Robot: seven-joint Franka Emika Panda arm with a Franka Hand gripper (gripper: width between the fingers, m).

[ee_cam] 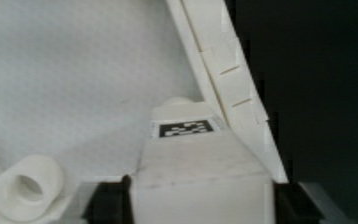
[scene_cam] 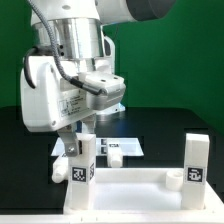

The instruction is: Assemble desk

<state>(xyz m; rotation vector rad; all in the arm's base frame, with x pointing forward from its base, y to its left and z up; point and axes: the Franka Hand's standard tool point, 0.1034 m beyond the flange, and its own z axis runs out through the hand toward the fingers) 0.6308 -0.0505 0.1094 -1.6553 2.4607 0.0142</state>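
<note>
The desk's white tabletop panel (scene_cam: 130, 192) lies at the front of the black table with its rimmed side up. A white square leg (scene_cam: 82, 163) with a tag sticker stands upright at the panel's corner on the exterior view's left. My gripper (scene_cam: 80, 138) comes straight down over it. In the wrist view the leg (ee_cam: 197, 150) fills the gap between the dark fingers (ee_cam: 108, 203), and my gripper (ee_cam: 194, 208) is opening around it. A round socket (ee_cam: 30, 192) and the panel rim (ee_cam: 220, 60) show beside it. A second tagged leg (scene_cam: 197, 160) stands at the corner on the exterior view's right.
The marker board (scene_cam: 130, 146) lies flat behind the panel. A loose white part (scene_cam: 114, 153) rests near it, and another white piece (scene_cam: 62, 172) sits just beside the leg between the fingers. The arm's bulky white body (scene_cam: 60, 85) hangs over the left half of the scene.
</note>
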